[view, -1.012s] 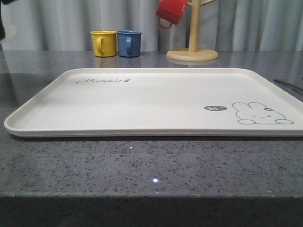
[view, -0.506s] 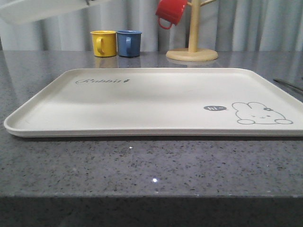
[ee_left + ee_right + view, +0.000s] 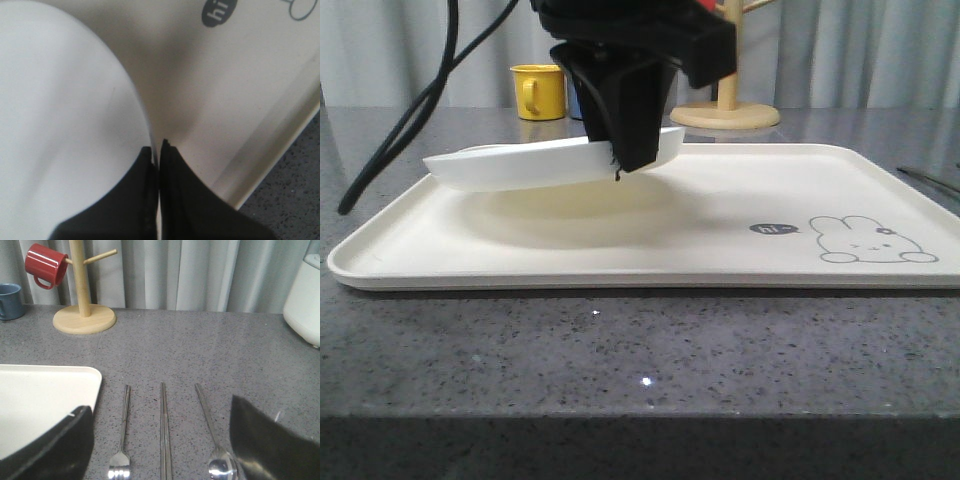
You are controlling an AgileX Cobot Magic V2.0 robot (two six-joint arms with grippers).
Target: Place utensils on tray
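My left gripper is shut on the rim of the white plate. The plate hangs slightly tilted just above the left half of the cream tray, with its shadow under it. In the left wrist view the pinched fingers grip the plate at its edge, over the tray. In the right wrist view the fork, chopsticks and spoon lie side by side on the grey counter, beside the tray's corner. My right gripper hovers open above them, holding nothing.
A yellow mug stands behind the tray. A blue mug and a wooden mug tree with a red mug stand at the back. A white appliance is off to one side. The left arm's cable hangs over the tray's left side.
The left arm has come in from the upper left with the plate and lowered it to just over the tray's left half. The tray has not moved.
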